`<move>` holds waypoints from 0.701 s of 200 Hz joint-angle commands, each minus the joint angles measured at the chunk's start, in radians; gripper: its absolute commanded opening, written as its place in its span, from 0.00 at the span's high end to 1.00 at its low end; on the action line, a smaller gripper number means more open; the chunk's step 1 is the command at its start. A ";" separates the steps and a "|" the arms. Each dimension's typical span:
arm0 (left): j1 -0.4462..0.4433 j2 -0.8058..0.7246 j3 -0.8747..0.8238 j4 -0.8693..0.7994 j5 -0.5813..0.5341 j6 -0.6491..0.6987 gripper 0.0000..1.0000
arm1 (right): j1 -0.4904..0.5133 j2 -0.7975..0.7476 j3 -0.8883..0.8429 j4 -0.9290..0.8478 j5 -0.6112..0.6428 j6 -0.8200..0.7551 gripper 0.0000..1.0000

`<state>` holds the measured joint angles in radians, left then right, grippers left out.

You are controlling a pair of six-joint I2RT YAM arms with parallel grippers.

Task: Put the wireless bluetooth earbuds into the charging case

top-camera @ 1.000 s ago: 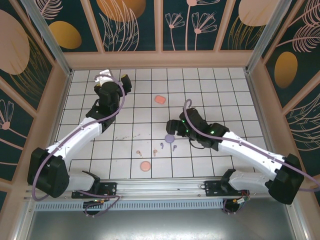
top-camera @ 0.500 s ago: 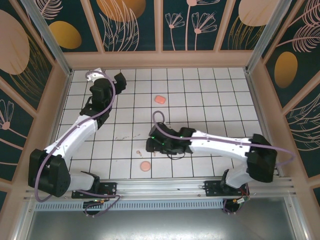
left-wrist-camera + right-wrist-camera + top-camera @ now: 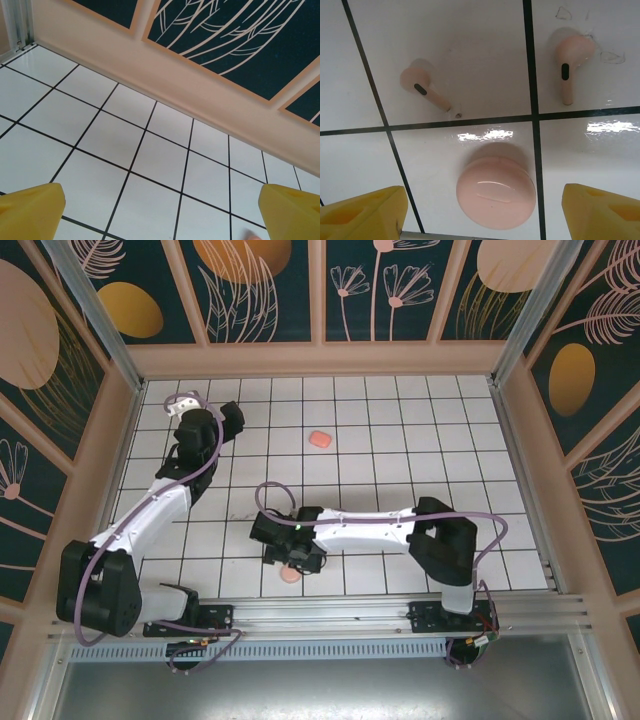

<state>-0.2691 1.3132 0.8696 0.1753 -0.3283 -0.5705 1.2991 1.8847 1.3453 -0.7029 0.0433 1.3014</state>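
Closing the released, empty right gripper off-centre could skid the round pink plastic case toward twelve-o'clock pink earbuds.

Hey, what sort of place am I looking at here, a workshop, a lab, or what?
Probably a robot test cell, not a home: a white gridded table boxed in by leaf-patterned panels, two arms bolted to a metal rail at its near edge, and tiny earbuds laid out as props.

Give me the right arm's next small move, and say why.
Probably lower the right gripper straight down onto the pink case: its open fingers straddle the case, which looks shut, and both pink earbuds lie loose on the tiles beyond it.
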 commanded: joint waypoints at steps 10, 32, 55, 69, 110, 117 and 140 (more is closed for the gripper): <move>0.007 -0.030 -0.002 0.026 -0.014 -0.006 0.01 | 0.006 0.025 0.018 -0.063 -0.024 0.053 0.19; 0.009 -0.038 -0.004 0.029 -0.021 -0.002 0.01 | 0.009 0.043 0.029 -0.073 -0.025 0.056 0.20; 0.011 -0.043 -0.007 0.032 -0.025 -0.002 0.01 | 0.012 0.069 0.044 -0.076 -0.057 0.049 0.21; 0.010 -0.046 -0.009 0.036 -0.024 -0.002 0.01 | 0.012 0.086 0.057 -0.081 -0.064 0.043 0.23; 0.013 -0.049 -0.013 0.045 -0.019 -0.003 0.01 | 0.014 0.108 0.064 -0.071 -0.082 0.034 0.28; 0.013 -0.049 -0.016 0.047 -0.019 -0.004 0.01 | 0.014 0.111 0.064 -0.069 -0.086 0.034 0.29; 0.012 -0.049 -0.024 0.058 -0.015 -0.005 0.01 | 0.014 0.128 0.073 -0.069 -0.098 0.027 0.31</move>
<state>-0.2634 1.2869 0.8680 0.1841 -0.3408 -0.5705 1.3048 1.9816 1.3853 -0.7391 -0.0307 1.3376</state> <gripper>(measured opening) 0.988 0.699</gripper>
